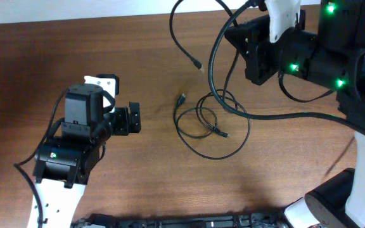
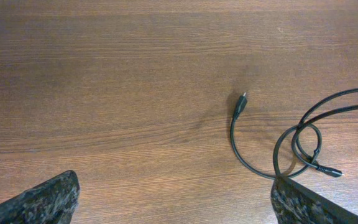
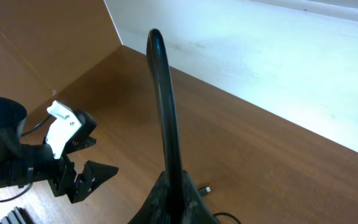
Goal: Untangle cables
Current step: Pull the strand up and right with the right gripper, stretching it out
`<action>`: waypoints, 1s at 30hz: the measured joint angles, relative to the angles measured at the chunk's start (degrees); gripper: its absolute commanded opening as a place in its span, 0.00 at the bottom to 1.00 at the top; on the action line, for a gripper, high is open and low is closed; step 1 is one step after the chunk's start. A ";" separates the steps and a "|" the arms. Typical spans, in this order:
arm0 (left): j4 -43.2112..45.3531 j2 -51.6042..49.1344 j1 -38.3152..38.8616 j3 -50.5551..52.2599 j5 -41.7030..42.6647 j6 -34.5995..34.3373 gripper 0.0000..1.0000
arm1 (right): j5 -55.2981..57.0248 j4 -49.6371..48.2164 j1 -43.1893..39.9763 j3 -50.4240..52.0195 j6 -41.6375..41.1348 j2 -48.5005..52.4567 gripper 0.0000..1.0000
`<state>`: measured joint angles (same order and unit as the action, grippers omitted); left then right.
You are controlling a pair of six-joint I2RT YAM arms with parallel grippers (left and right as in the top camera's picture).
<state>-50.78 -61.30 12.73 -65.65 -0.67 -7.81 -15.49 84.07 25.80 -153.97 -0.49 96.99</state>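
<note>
Plainly, the untangling was only partly done. Overhead, the cables lay mid-table in a loose clump of overlapping loops, with one plug free at its left. A lifted cord climbed toward the right arm, and its free end arched up out of the frame. The left fingers hovered left of the clump, apart from it.

From the left wrist, the left fingers stood wide apart and empty. The loops crossed at the right and were cut off by the frame.

From the right wrist, the right fingers were closed on the lifted cord, which rose straight up. They were blurred, and the clump below was hidden. By my judgement, several crossings were left to part.
</note>
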 measured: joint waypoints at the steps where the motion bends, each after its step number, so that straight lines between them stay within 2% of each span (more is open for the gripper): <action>1: 0.02 0.00 0.02 0.00 0.17 0.00 0.99 | 0.00 0.15 0.00 0.00 -0.09 0.00 0.04; 3: 1.55 -0.24 -0.02 0.00 3.06 1.29 0.99 | 0.00 0.39 0.00 0.00 -0.17 0.00 0.04; 5: 2.84 -2.21 -0.02 -0.04 10.82 6.71 0.99 | -0.02 0.42 0.00 0.00 -0.33 0.02 0.04; 9: 7.28 -12.63 0.02 -0.07 24.74 16.44 0.99 | -1.29 0.33 0.00 0.00 -0.44 0.02 0.04; 13: 17.77 -25.59 0.28 -0.09 39.87 24.48 0.99 | -3.54 0.79 0.00 0.00 -0.57 0.02 0.04; 18: 27.32 -37.35 4.68 -0.09 49.88 29.42 0.99 | -5.33 1.05 0.00 0.00 -0.59 0.02 0.04; 22: 34.25 -41.29 9.01 -0.20 52.81 30.91 0.96 | -5.68 1.07 0.00 0.00 -0.59 0.02 0.04; 23: 36.06 -42.16 10.08 -0.22 52.68 31.04 0.72 | -5.70 1.16 0.00 0.00 -0.61 0.02 0.04; 24: 36.68 -42.91 10.88 -0.26 52.13 31.04 0.42 | -5.77 1.29 0.00 0.00 -0.59 0.02 0.04; 25: 36.85 -43.43 11.67 -0.26 50.66 30.95 0.02 | -5.88 1.42 0.00 0.00 -0.57 0.02 0.04; 28: 37.73 -44.19 12.94 -0.24 43.52 30.34 0.00 | -5.86 2.12 0.00 0.00 -0.55 0.02 0.04; 30: 39.78 -44.19 12.24 -0.26 37.22 24.76 0.00 | -5.84 2.12 0.00 0.00 -0.59 0.02 0.04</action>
<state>-11.00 -105.49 24.97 -65.91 36.56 16.95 -21.32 86.19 25.80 -153.97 -1.08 97.01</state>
